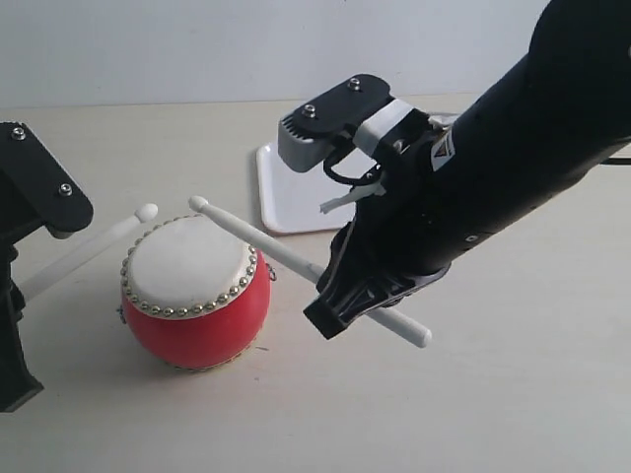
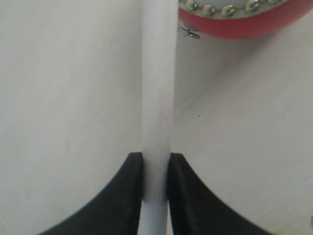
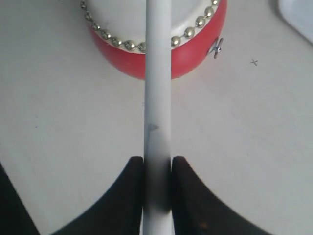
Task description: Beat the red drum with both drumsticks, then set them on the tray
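Note:
The red drum stands on the table at lower left, its cream skin ringed by silver studs. My right gripper is shut on one drumstick, whose bead tip hangs just over the drum's far rim. In the right wrist view that drumstick runs out between the jaws over the drum. My left gripper is shut on the other drumstick, its tip a little beyond the drum's left edge. The left wrist view shows this drumstick passing beside the drum. The white tray lies behind the drum, partly hidden by my right arm.
My right arm fills the upper right and overhangs the tray. The left arm's black body stands at the left edge. Bare pale tabletop stretches in front and to the right of the drum.

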Motion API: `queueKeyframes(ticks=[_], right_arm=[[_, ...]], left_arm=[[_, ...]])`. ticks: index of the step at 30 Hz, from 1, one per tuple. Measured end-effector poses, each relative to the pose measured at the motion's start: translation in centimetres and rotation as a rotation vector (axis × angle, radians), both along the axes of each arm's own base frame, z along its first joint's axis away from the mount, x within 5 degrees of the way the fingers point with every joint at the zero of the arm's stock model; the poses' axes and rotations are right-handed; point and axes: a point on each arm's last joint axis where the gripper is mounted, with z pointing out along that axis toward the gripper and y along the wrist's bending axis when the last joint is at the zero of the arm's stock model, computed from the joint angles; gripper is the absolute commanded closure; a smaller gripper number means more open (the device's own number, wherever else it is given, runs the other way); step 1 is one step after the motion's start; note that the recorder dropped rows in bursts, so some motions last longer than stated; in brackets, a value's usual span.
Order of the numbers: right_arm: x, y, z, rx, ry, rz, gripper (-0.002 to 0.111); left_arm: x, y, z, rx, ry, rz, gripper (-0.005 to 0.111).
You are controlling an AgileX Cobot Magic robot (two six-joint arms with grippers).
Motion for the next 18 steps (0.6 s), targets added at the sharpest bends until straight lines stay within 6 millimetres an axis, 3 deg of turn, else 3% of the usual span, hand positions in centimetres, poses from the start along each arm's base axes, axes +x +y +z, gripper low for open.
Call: queueKeyframes(ticks=[7,13,18], right_arm=[[0.4,0.0,-0.7,0.001,-0.07,-0.01,0.108],[-1.4,0.9,-2.6,-0.032,-0.109,0.062,0.108],[-1.8,1.1,-2.8,-0.043,-0.115,0.077,0.108]], left_arm=[[-0.1,0.1,0.0,0.008,0.005,0.014,0.107],[-0.2,0.2,0.0,0.011,0.016,0.035,0.107],[-0.2,0.3,0.0,0.021,0.022,0.043,0.107]])
